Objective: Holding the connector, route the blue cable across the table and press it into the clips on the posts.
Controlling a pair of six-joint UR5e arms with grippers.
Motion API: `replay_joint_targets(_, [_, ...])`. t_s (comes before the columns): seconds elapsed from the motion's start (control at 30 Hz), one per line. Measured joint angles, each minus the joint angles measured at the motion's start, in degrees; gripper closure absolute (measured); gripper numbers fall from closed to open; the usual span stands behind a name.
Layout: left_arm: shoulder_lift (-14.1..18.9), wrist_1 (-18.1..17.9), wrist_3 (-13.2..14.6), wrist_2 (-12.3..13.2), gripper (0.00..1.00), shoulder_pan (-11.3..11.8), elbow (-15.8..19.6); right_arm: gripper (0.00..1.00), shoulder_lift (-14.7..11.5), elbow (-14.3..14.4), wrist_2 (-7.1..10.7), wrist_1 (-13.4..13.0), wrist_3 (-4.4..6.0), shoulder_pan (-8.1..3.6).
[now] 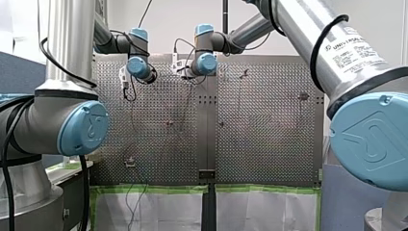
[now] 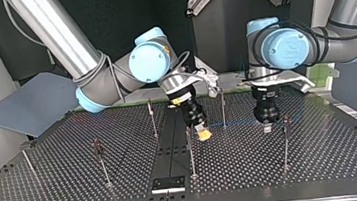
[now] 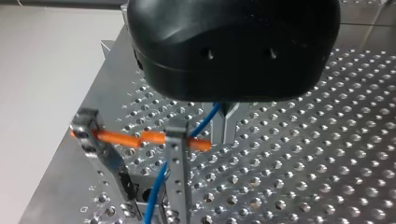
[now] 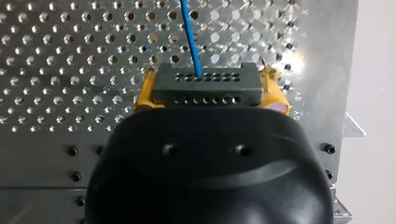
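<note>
Blue cable (image 4: 191, 37) spans both arms: right jaws clamp its connector (image 4: 205, 86), left jaws close narrowly around it beside one orange clip (image 3: 154, 137); other posts (image 2: 103, 163) look unthreaded.

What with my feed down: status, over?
Right gripper shut on connector. Left gripper beside blue cable, near orange clip. No obstruction seen.

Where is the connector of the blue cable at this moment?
In the right wrist view the dark connector sits clamped between the yellow pads of my right claw, with the blue cable leaving it ahead over the perforated table.
</note>
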State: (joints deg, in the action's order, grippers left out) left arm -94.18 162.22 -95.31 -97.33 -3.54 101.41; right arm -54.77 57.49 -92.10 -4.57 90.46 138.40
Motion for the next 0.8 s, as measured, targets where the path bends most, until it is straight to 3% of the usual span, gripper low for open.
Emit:
replay_joint_targets(0.17, [2.03, 0.22, -0.13, -1.93, 1.00, -0.58, 1.87, 1.00, 0.11, 0.21, -1.14, 0.53, 0.05, 0.33])
replay_joint_targets(0.5, [6.41, -3.74, -0.84, -1.44, 1.00, -1.63, 6.69, 1.00, 0.27, 2.67, -1.45, 0.83, 0.09, 0.65])
replay_joint_targets(0.8, [3.70, -6.34, -0.34, -4.31, 1.00, -5.01, 11.11, 1.00, 0.30, 4.86, -1.43, 1.06, 0.13, 0.60])
